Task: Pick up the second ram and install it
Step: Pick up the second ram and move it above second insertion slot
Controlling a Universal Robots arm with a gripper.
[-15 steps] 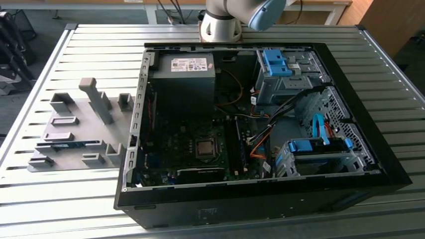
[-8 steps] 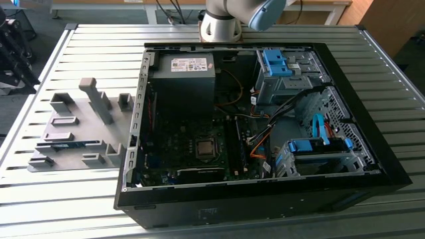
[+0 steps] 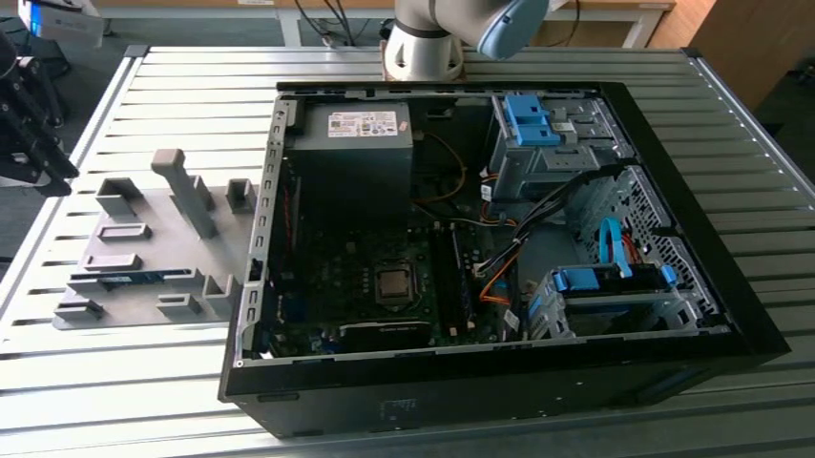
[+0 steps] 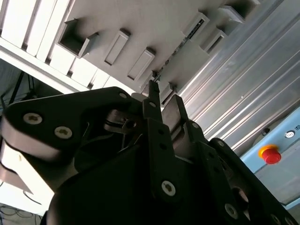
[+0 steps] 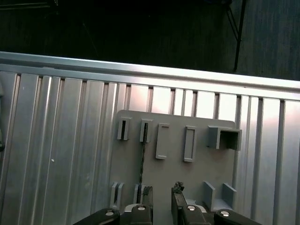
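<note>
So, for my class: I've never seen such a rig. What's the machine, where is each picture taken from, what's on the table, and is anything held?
One robot arm with a two-fingered gripper. The exterior view comes from a camera off the arm; both wrist views from cameras riding on it. On the slatted metal table lie an open computer case and a grey holder tray. The second ram, a thin blue stick, sits in that tray. The gripper hangs over the tray, open, holding nothing.

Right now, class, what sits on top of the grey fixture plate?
Raised grey holders and the second ram, standing on edge in its slots. The table surface under the plate is covered.
</note>
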